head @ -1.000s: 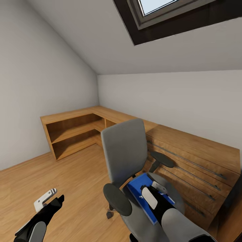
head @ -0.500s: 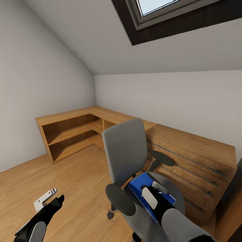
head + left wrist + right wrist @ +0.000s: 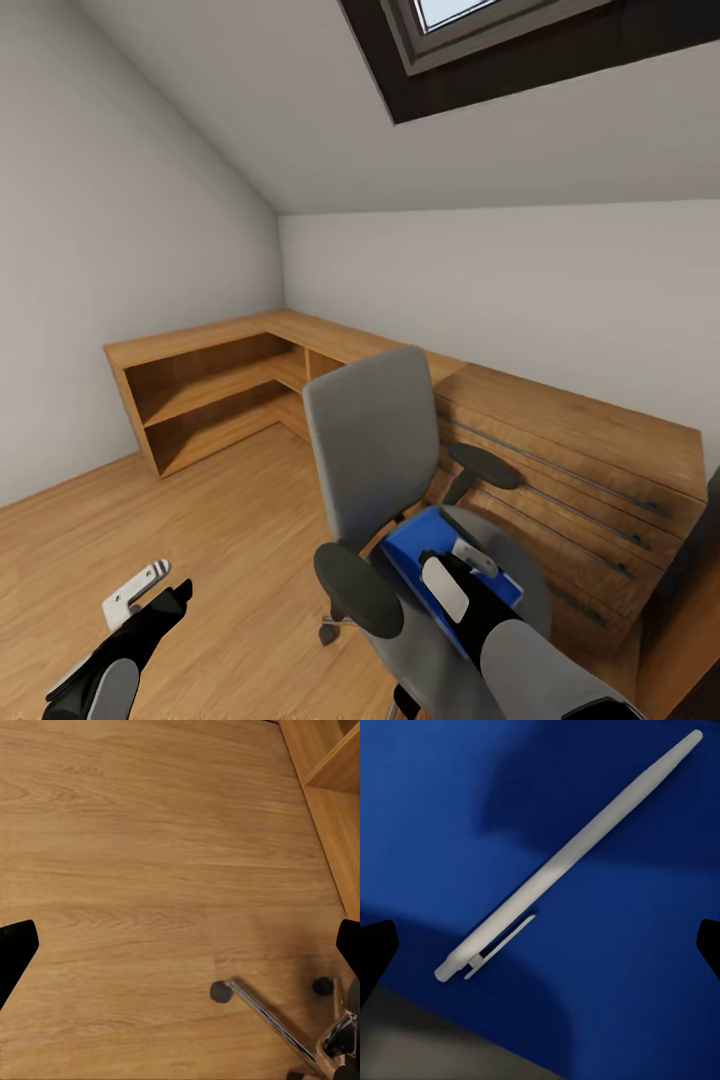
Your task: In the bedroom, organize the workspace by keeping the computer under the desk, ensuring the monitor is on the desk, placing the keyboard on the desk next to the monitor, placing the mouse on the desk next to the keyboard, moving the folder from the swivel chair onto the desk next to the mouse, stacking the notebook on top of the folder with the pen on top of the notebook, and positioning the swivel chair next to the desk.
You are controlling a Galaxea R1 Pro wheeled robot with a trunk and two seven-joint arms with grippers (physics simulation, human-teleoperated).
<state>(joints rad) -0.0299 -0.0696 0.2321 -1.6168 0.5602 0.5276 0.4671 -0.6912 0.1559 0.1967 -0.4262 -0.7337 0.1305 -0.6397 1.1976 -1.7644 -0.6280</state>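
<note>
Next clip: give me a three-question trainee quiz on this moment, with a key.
1. True or false: the bright blue flat folder lies on the grey padded swivel chair.
2. What lies on the folder under the right claw? A) black mouse B) slim white pen C) dark keyboard
3. Fill in: the left claw hangs over the light wood ____.

Key: 1 true; 2 B, the pen; 3 floor.
</note>
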